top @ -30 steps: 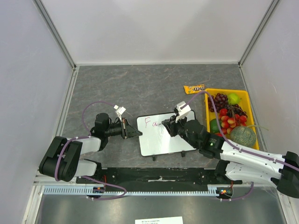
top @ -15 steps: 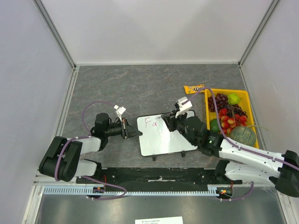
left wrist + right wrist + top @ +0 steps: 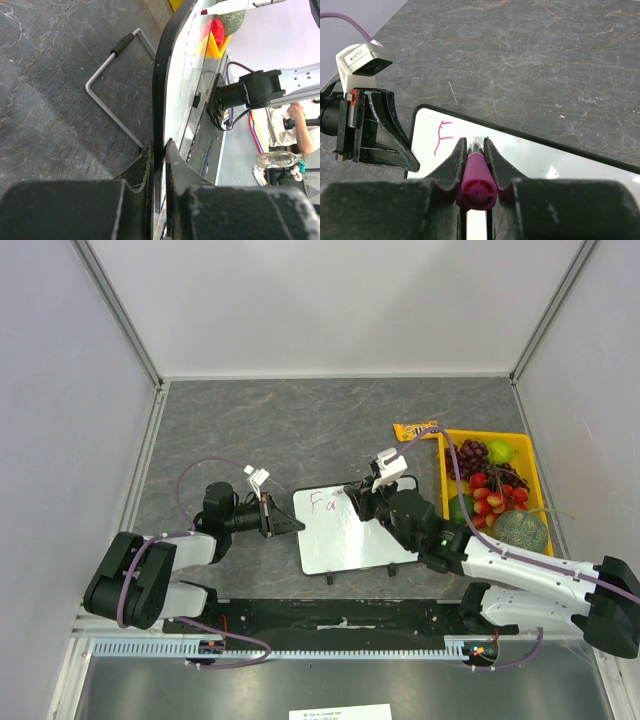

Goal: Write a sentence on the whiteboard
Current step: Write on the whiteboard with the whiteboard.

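Observation:
The whiteboard (image 3: 345,535) stands at a slant on the grey table in the middle of the top view, with pink lettering "Fa" (image 3: 322,503) near its top left corner. My left gripper (image 3: 290,524) is shut on the board's left edge; the left wrist view shows the black frame (image 3: 161,100) pinched between both fingers. My right gripper (image 3: 357,502) is shut on a magenta marker (image 3: 476,175), held over the upper part of the board just right of the lettering. The right wrist view shows the letter "F" (image 3: 441,136) left of the marker tip; the tip itself is hidden by the fingers.
A yellow tray (image 3: 528,462) of fruit with grapes, strawberries, limes and a melon stands to the right of the board. A snack packet (image 3: 415,430) lies behind it. A bent metal board foot (image 3: 112,75) rests on the table beside the board.
My right gripper with the marker has shifted slightly up and left along the board's top. The left gripper and the board have not moved.

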